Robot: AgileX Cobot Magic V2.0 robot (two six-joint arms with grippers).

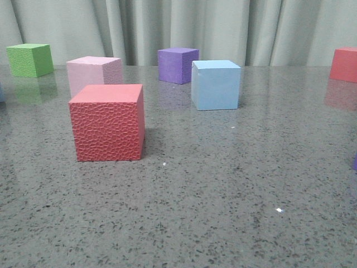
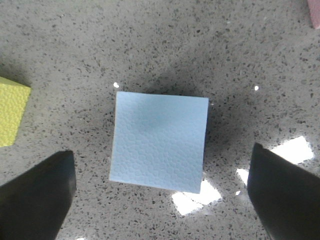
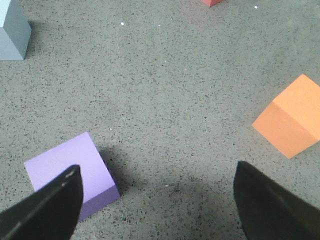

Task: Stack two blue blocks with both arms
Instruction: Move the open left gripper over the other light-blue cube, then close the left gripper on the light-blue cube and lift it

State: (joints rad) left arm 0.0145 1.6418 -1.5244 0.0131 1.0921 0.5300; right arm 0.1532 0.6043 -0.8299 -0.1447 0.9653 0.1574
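One pale blue block [image 1: 215,85] stands on the table right of centre in the front view, just in front of a purple cube [image 1: 177,65]. In the left wrist view a pale blue block [image 2: 159,141] lies on the table straight below my left gripper [image 2: 160,200]. That gripper is open, with its black fingers [image 2: 37,195] wide apart, clear of the block's sides and not touching it. My right gripper [image 3: 157,200] is open and empty over bare table. A pale blue block's side [image 3: 12,30] shows at the edge of its view. Neither gripper shows in the front view.
A red cube [image 1: 107,123], pink cube [image 1: 95,72] and green cube [image 1: 30,60] stand at the left, and another red cube [image 1: 343,64] at the far right. A yellow cube [image 2: 11,111] lies beside the left gripper's block. A purple cube [image 3: 70,172] and an orange cube [image 3: 292,116] flank the right gripper.
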